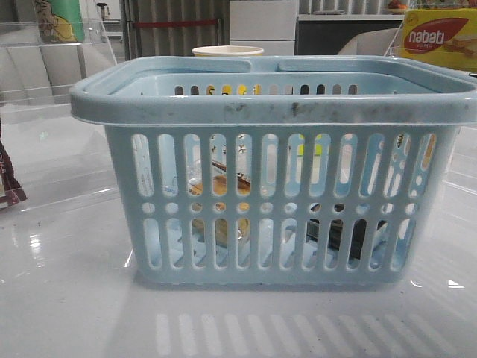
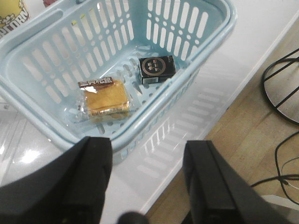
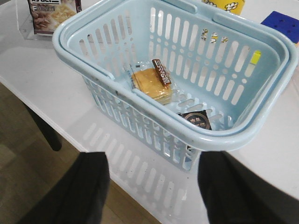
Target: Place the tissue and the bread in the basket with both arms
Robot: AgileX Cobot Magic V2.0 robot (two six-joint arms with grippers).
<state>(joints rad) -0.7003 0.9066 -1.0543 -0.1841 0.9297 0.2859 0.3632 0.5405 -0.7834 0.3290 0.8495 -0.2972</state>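
The light-blue basket (image 1: 272,104) stands on the white table and fills the front view. The bread (image 2: 105,98) in its clear wrapper lies on the basket floor; it also shows in the right wrist view (image 3: 152,83) and through the slots in the front view (image 1: 220,190). The dark tissue pack (image 2: 157,69) lies beside it on the basket floor, and shows in the right wrist view (image 3: 197,120) and in the front view (image 1: 339,231). My left gripper (image 2: 147,158) is open and empty, above the table edge outside the basket. My right gripper (image 3: 154,175) is open and empty, outside the basket too.
A yellow-red nabati box (image 1: 440,37) stands at the back right. A cup (image 1: 227,51) stands behind the basket. A clear stand with a snack pack (image 3: 46,14) is near the table's corner. The table edge (image 2: 224,107) drops to a wooden floor with cables (image 2: 280,79).
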